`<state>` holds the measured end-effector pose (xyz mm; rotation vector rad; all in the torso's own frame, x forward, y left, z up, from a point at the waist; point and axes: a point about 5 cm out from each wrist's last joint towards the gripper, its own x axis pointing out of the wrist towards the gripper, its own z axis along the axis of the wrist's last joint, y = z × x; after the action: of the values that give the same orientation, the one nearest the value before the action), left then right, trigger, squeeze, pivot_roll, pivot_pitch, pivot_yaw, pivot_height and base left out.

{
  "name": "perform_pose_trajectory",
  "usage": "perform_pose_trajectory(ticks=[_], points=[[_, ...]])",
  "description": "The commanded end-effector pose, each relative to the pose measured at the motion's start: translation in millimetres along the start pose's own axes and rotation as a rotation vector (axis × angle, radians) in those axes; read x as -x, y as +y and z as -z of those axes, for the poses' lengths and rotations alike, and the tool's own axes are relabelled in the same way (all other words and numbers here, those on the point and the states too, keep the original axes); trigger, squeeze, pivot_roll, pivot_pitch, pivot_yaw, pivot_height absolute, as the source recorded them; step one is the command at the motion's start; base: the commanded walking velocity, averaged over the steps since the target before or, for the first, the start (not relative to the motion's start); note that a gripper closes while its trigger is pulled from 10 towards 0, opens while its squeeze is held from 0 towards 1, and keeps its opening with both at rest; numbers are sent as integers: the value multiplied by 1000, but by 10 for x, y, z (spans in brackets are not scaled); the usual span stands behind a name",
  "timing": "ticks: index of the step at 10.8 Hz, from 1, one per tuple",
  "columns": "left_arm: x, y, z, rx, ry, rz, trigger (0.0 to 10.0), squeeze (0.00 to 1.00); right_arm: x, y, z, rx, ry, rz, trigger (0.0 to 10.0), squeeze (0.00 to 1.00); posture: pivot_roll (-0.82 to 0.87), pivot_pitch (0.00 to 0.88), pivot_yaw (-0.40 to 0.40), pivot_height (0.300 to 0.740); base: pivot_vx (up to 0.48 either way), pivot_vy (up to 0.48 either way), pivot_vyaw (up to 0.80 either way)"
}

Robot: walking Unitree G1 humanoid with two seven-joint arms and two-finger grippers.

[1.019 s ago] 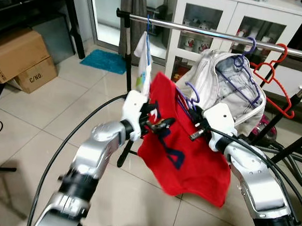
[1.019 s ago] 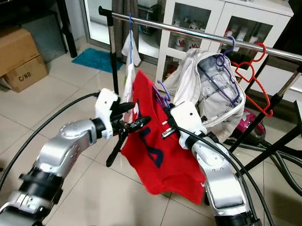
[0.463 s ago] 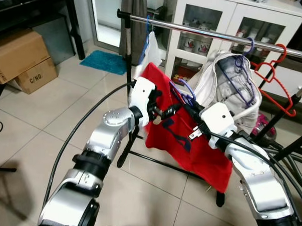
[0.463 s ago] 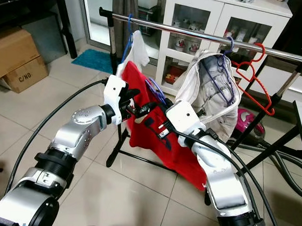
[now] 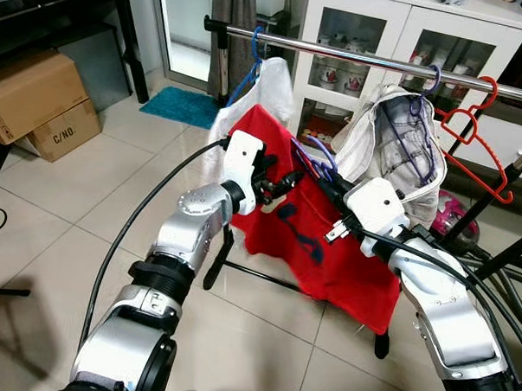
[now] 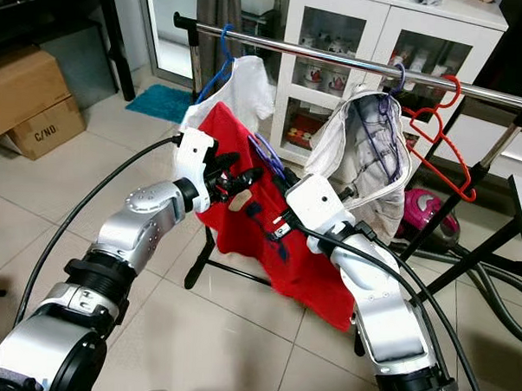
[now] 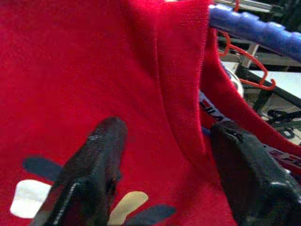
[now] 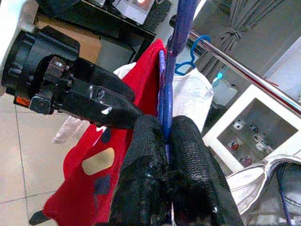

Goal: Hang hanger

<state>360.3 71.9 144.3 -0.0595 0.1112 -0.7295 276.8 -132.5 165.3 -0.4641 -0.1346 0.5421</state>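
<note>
A purple hanger (image 5: pixel 310 159) carries a red shirt (image 5: pixel 328 250) with dark lettering, held up below the metal rail (image 5: pixel 354 54). My right gripper (image 5: pixel 324 188) is shut on the hanger's purple bar (image 8: pixel 176 56), its black fingers (image 8: pixel 188 155) pinched together around it. The left gripper (image 5: pixel 283 181) is open at the shirt's upper left part. In the left wrist view its fingers (image 7: pixel 99 160) stand wide apart with a fold of red cloth (image 7: pixel 178 94) between them. The hanger's hook sits lower than the rail.
On the rail hang a white shirt (image 5: pixel 275 79) on a blue hanger (image 5: pixel 249 61), a grey jacket (image 5: pixel 393 141) and a bare red hanger (image 5: pixel 481 127). A white cabinet (image 5: pixel 407 33) stands behind. Cardboard boxes (image 5: pixel 31 95) sit at the left on the tiled floor.
The right arm has raised the red shirt and hanger toward the rail. The left gripper reached forward and up into the shirt. The white shirt has swung out to the left.
</note>
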Motion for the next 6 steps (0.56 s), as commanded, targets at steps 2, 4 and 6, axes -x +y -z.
perform_pose_trajectory(ticks=[2,4,6], points=[[-37,23,-64,-12,-19,-21,0,0,-10,-42,-32,8,-20,4,10000,0,-13,0,-25,740,0,0,0],[-41,15,-60,-10,-22,-17,0,0,-16,-42,-25,9,-16,2,10000,0,-13,0,-27,740,0,0,0],[-41,23,-44,-3,-18,-22,0,0,-17,-41,-24,12,-14,-1,10000,0,-12,0,-27,740,0,0,0]])
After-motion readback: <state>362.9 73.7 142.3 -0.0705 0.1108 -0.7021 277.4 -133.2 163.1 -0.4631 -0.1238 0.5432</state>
